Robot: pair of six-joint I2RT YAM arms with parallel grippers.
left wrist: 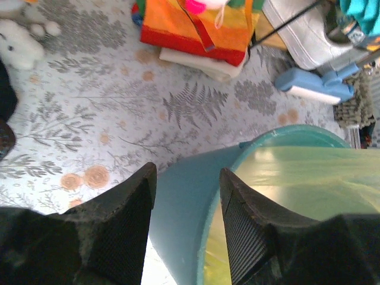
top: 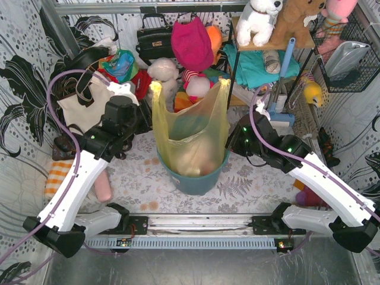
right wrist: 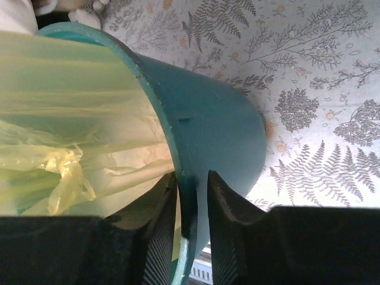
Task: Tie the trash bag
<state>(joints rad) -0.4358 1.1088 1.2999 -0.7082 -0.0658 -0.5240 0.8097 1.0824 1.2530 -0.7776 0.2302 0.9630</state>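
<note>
The trash bag (top: 191, 127), thin yellow-green plastic, stands in the teal bin (top: 196, 181) at mid table, with its two handles sticking up. Pale crumpled stuff shows through low down. My left gripper (top: 144, 123) is at the bag's left side. In the left wrist view it (left wrist: 187, 181) is part open and straddles the bin's rim (left wrist: 222, 202), one finger outside and one over the bag (left wrist: 297, 184). My right gripper (top: 235, 141) is at the bag's right side. In the right wrist view it (right wrist: 191, 183) straddles the rim (right wrist: 178, 160) with a narrow gap. Its inner finger lies against the bag (right wrist: 71, 119).
A cream tote bag (top: 83, 107) and an orange striped cloth (top: 58, 175) lie left. Toys, a black handbag (top: 153, 40) and a red hat (top: 191, 43) crowd the back. A shelf (top: 267, 44), a blue mop (top: 284, 74) and a wire basket (top: 347, 59) stand right.
</note>
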